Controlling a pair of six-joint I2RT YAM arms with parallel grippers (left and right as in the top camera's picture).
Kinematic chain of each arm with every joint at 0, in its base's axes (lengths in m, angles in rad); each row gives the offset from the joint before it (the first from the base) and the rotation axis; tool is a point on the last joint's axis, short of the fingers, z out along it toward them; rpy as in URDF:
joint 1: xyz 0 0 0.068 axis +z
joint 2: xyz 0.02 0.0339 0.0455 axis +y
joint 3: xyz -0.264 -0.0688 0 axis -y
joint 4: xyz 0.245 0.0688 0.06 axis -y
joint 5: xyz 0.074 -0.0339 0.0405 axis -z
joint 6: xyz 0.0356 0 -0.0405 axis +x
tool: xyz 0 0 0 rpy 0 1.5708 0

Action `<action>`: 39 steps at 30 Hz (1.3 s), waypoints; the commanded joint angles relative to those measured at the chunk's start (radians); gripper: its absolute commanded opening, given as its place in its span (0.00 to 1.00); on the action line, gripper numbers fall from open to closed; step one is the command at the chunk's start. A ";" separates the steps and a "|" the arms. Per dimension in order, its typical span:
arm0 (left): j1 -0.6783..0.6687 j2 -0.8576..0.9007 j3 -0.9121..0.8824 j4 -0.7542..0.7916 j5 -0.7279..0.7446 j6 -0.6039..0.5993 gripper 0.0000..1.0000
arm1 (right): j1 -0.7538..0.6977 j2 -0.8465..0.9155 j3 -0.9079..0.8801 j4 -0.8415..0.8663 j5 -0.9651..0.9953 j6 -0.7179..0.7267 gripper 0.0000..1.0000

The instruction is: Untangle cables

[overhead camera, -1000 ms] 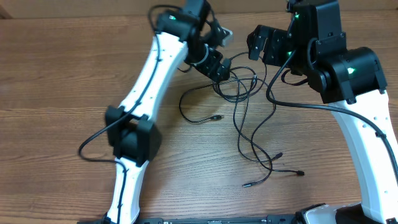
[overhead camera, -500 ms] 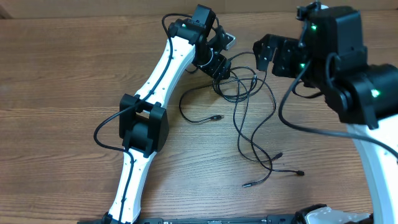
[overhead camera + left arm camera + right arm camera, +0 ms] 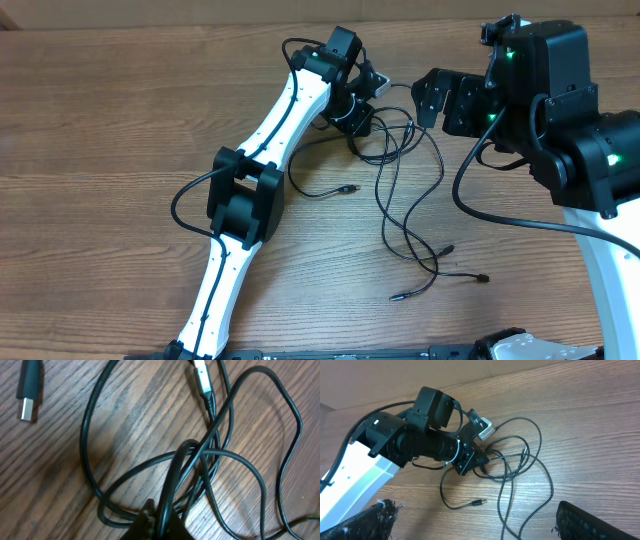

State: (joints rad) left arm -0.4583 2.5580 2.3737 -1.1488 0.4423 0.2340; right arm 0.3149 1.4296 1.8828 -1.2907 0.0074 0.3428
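Black cables point(image 3: 170, 480) in left pincer point(image 3: 160, 526), trailing plugs point(image 3: 485, 279) overhead and in wrist views

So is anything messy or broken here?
Yes, messy: the thin black cables lie in a tangle of crossing loops at the far middle of the brown wooden table. The left gripper is shut on a bunch of strands there. Nothing looks broken or spilled.
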 commanded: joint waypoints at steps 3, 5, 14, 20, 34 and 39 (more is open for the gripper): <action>0.013 -0.030 0.066 -0.109 0.023 -0.055 0.04 | 0.002 -0.015 0.003 0.000 -0.001 -0.013 1.00; 0.026 -0.070 0.144 -0.198 0.023 -0.060 0.04 | 0.002 -0.014 0.003 0.005 -0.001 -0.020 1.00; 0.106 -0.354 0.528 -0.449 0.030 -0.273 0.04 | 0.002 -0.011 0.002 0.047 -0.002 -0.030 1.00; 0.160 -0.551 0.560 -0.407 0.026 -0.373 0.04 | 0.002 0.021 0.002 0.064 -0.132 -0.041 1.00; 0.196 -0.675 0.559 -0.375 -0.143 -0.468 0.04 | 0.102 0.159 0.002 0.406 -0.682 -0.512 1.00; 0.229 -0.674 0.559 -0.358 -0.398 -0.557 0.04 | 0.103 0.159 0.002 0.501 -0.682 -0.532 1.00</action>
State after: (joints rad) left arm -0.2565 1.8797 2.9334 -1.5238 0.2535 -0.2436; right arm 0.4206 1.5986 1.8790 -0.8112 -0.6353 -0.1139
